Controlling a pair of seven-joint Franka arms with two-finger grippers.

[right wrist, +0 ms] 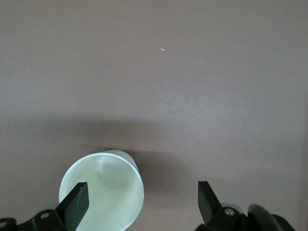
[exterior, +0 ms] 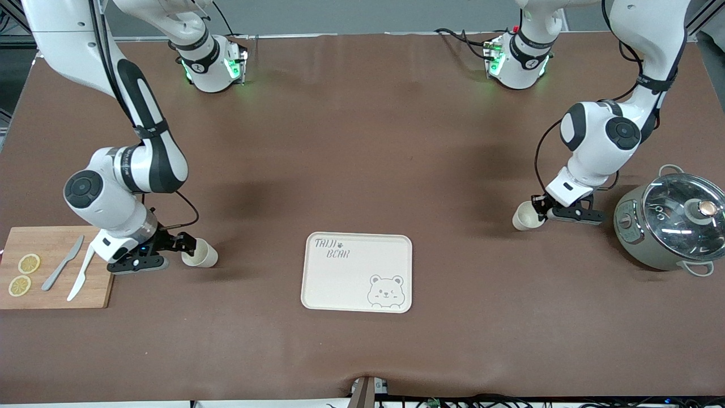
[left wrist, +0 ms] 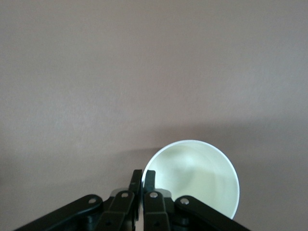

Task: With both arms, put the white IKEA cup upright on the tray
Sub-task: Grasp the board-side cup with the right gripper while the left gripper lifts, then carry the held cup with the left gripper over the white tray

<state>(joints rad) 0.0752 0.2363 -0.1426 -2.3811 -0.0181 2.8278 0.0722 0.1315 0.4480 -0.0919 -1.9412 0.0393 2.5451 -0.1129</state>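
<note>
I see the desk (exterior: 362,141) filling nearly the whole front view, covered in a plain matte brown sheet with faint creases near the lower edge. Only a thin grey strip of the room shows along the top of the frame, and some cables (exterior: 481,401) run under the bottom edge. Both arm bases stand at the top of the frame, with green lights glowing.

The tray (exterior: 340,283) lies flat in the lower centre of the frame, bare, with its bear drawing at the corner nearest the camera.

The left end effector (exterior: 541,209) is down at the desk toward the left arm's end, in the middle band of the frame. Its fingers (left wrist: 137,182) are pressed together on the rim of a white cup (exterior: 525,217), which stands upright with the mouth facing the wrist camera. Just beside that arm sits a grey-green cooker (exterior: 651,238) with a glass lid.

The right end effector (exterior: 184,245) is low at the right arm's end, fingers spread wide. A second cup (exterior: 201,254) stands upright there, mouth toward the wrist camera; one finger (right wrist: 77,201) crosses in front of it, the other stands well clear.

Next to that arm is a wooden cutting board (exterior: 56,297) carrying two lemon slices (exterior: 28,263), a grey knife (exterior: 62,263) and a white knife (exterior: 82,273).
</note>
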